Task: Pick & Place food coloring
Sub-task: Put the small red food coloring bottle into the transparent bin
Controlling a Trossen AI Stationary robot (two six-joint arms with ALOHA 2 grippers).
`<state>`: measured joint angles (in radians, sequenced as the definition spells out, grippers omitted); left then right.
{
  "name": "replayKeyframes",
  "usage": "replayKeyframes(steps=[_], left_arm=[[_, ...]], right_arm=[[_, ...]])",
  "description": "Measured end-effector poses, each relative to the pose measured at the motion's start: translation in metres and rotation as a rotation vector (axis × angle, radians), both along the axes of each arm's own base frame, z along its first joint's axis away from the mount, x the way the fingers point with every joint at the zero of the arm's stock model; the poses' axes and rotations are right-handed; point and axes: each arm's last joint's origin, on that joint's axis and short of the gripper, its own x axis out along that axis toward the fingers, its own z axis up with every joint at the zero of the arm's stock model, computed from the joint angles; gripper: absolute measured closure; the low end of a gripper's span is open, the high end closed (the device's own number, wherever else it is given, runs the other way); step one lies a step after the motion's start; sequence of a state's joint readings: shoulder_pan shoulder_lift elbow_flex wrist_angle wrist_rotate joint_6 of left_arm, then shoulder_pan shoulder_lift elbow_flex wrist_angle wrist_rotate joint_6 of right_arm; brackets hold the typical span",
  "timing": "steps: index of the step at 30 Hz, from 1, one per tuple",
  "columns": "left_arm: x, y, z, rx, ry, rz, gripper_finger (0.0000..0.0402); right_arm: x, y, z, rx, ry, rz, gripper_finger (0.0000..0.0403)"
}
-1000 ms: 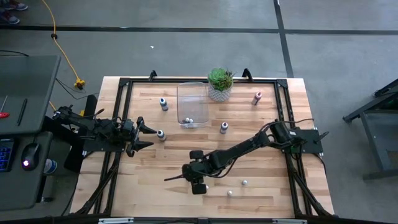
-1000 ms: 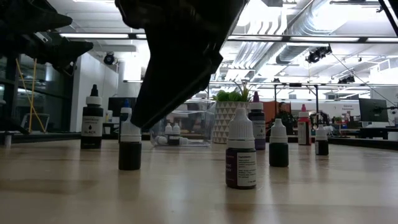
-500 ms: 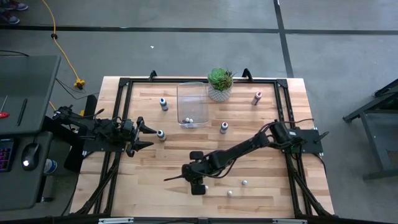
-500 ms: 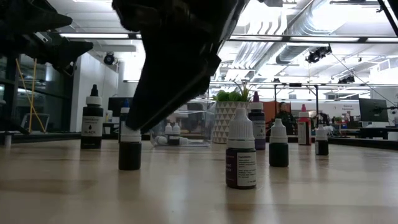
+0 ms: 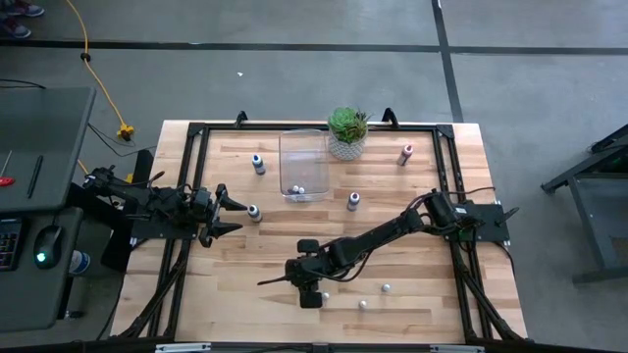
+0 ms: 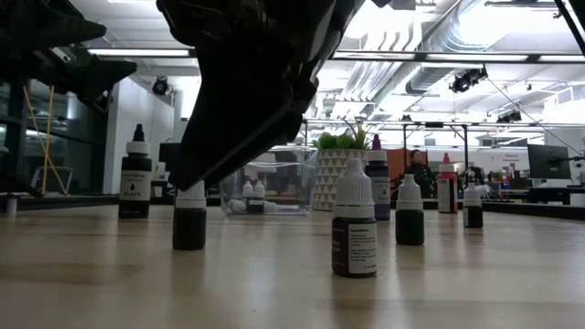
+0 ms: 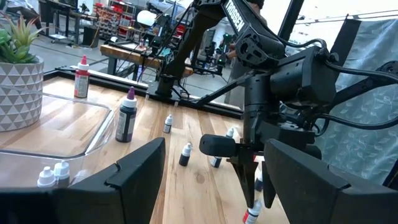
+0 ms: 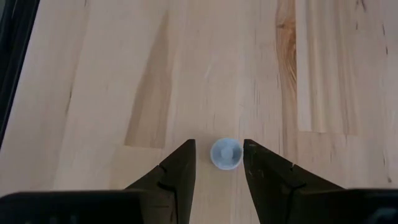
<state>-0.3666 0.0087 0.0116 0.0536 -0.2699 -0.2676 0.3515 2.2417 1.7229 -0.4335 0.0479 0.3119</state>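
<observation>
From above, the right gripper [image 5: 310, 294] hangs over the near middle of the desk [image 5: 245, 294], its arm stretched in low from the right edge and bent at the elbow, while the left gripper [image 5: 228, 215] waits at the left side with jaws spread and nothing in them, a small dropper bottle [image 5: 254, 211] just beside it. The food coloring is scattered: a few bottles near the right gripper [image 5: 386, 288], others by the clear bin [image 5: 304, 157], which already holds a couple, and a red one [image 5: 406, 153] far right of the succulent [image 5: 346, 130]. At desk height the right arm's dark bulk comes down over a black-bodied, white-capped bottle [image 6: 190, 219]; a purple-labelled bottle [image 6: 354, 230] stands to its right, apart. The left wrist view shows the right gripper [image 7: 252, 186] pointing down at a tilt. The right wrist view looks down on a round pale cap [image 8: 226, 153] between the two fingers [image 8: 177, 168], which stand part-open on either side without clearly touching it, so nothing is held yet. Such a bottle is judged light, stiff plastic, smooth and easy to tip; the hold should go low on the cap or upper body, squarely.
</observation>
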Motion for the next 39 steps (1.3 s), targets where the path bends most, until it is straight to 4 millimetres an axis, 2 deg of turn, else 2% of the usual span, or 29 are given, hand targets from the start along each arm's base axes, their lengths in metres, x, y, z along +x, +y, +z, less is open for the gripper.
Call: replayKeyframes(steps=[18, 30, 39], left_arm=[[0.0000, 0.0000, 0.0000, 0.000, 0.000, 0.000, 0.0130], [0.0000, 0.0000, 0.0000, 0.000, 0.000, 0.000, 0.0130], [0.0000, 0.0000, 0.0000, 0.000, 0.000, 0.000, 0.0130]], right_arm=[[-0.0004, -0.0004, -0.0015, -0.011, -0.001, -0.002, 0.0282], [-0.0003, -0.0004, -0.0015, -0.011, -0.002, -0.003, 0.0353], [0.0004, -0.0003, 0.0031, -0.013, 0.002, -0.006, 0.0351]])
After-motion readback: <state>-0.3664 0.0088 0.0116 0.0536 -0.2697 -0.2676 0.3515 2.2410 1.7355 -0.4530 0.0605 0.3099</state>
